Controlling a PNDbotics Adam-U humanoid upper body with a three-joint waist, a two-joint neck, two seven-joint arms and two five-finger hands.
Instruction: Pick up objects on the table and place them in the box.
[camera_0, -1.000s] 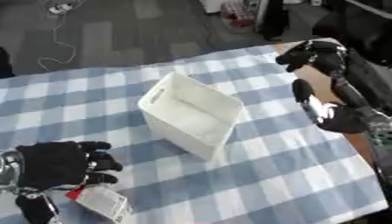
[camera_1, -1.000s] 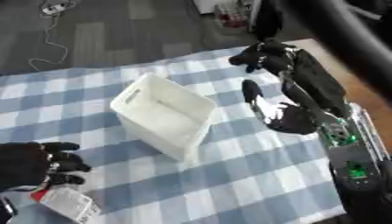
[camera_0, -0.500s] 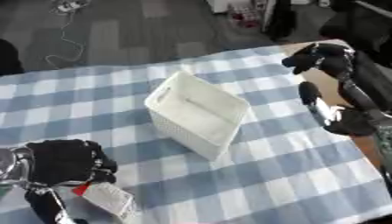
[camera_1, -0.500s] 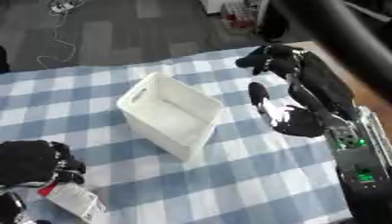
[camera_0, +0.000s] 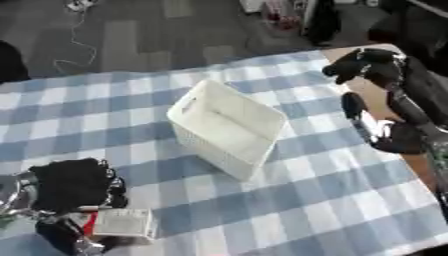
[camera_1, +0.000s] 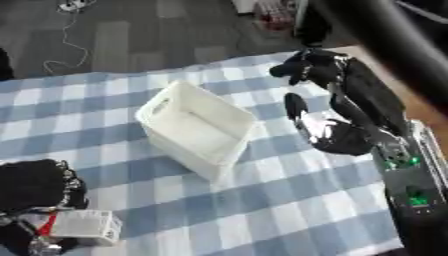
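Dark floor lies beyond a table (camera_0: 332, 200) under a blue-and-white checked cloth. Near its front left corner lies a small white packet (camera_0: 122, 223), with the left hand (camera_0: 74, 187) curled over its far side, seemingly clamped on it. Toward the table's middle, well apart from the packet, stands the empty white box (camera_0: 229, 127). At the far right edge the right hand (camera_0: 367, 64) hangs curled, empty. From so shallow a hold, the flat packet could slip in the carry or catch the box's rim.

White open-topped box (camera_0: 229, 128) mid-table, askew and empty, small white packet (camera_0: 121, 223) near lower left corner
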